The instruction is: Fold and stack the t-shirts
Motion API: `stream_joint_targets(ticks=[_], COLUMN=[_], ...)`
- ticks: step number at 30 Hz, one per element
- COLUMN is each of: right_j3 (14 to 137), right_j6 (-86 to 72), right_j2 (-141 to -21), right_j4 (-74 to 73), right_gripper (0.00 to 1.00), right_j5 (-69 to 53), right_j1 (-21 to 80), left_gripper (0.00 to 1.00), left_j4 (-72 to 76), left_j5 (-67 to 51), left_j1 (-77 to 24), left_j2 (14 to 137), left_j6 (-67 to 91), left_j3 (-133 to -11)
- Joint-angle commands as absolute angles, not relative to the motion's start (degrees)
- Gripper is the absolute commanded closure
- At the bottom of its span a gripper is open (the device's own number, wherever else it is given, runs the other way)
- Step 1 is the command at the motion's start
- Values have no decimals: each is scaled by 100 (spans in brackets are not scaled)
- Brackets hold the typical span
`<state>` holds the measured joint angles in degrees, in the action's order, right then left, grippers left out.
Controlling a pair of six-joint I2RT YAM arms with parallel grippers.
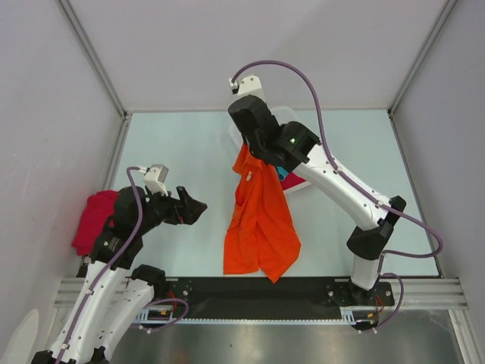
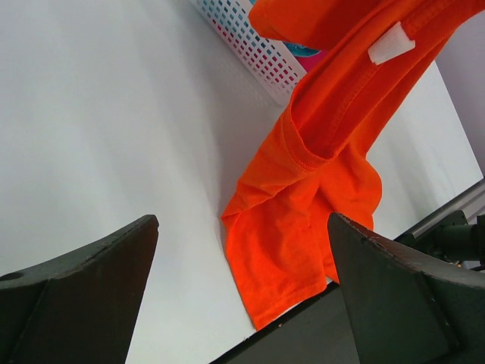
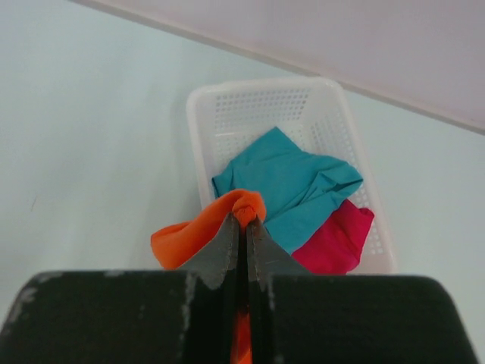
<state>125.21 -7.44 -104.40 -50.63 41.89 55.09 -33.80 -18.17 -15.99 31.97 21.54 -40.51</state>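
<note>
The orange shirt [image 1: 261, 224] hangs from the right gripper [image 3: 244, 218], whose fingers are pressed together on a small bunch of its cloth. The cloth is soft, plain and bright, pulled long and narrow, with stitched hems and a white label [image 2: 392, 43] at the neck. Its lower end lies on the smooth pale table [image 1: 174, 152], near the front edge. Behind it stands a white plastic basket [image 3: 204, 114] with lattice walls, holding a wrinkled teal shirt [image 3: 295, 182] and a pink shirt [image 3: 337, 239]. A second pink shirt [image 1: 92, 220] lies heaped at the table's left edge. The left gripper [image 2: 239, 227] holds nothing, its dark fingers wide apart.
</note>
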Motion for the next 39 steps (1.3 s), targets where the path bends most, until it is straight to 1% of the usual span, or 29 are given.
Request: stream_joint_targets(ticks=[1,5,9,14,17,20,23,29,32,33,36,39], right_j3=[13235,14042,14563,14581,14309,13678,12528,10972,10434,10085,9626,9422], right_j6=[-369,-176,-9,-18,-35,-351,-641,-1440,-1958,-2108,-2530,-2847], right_j2=[-10590,-10932,-11170,-11197,-11075,-10768,-10241,-9406,-8958,-8860,-8561,-8385], right_j4=[-4764,-4851,-4878,-4860,-4904,-5001,-4852,-4790,-4825,-4851,-5017,-5246], right_gripper=[100,99,99,99,99,100,100,100,100,100,100,100], right_j5=[4122,4122,4148,4175,4061,3859,3788,3692,3586,3595,3664,3857], right_j1=[5318,5186,5089,5045,5045,5106,5378,5827,6028,6108,6371,6609], left_gripper=[0,0,0,0,0,0,0,1,0,0,0,0], left_j4=[-3314,-3322,-3331,-3322,-3331,-3331,-3296,-3234,-3226,-3226,-3226,-3199], left_j5=[-1837,-1819,-1802,-1793,-1793,-1793,-1767,-1758,-1767,-1749,-1732,-1740], left_j1=[-1573,-1565,-1565,-1564,-1565,-1565,-1573,-1573,-1565,-1573,-1573,-1573], left_j2=[3182,3208,3225,3243,3269,3313,3322,3454,3463,3445,3437,3463], left_j6=[2197,2180,2162,2153,2162,2162,2145,2109,2092,2100,2092,2100], left_j3=[-4254,-4271,-4298,-4315,-4316,-4307,-4281,-4236,-4228,-4219,-4166,-4131])
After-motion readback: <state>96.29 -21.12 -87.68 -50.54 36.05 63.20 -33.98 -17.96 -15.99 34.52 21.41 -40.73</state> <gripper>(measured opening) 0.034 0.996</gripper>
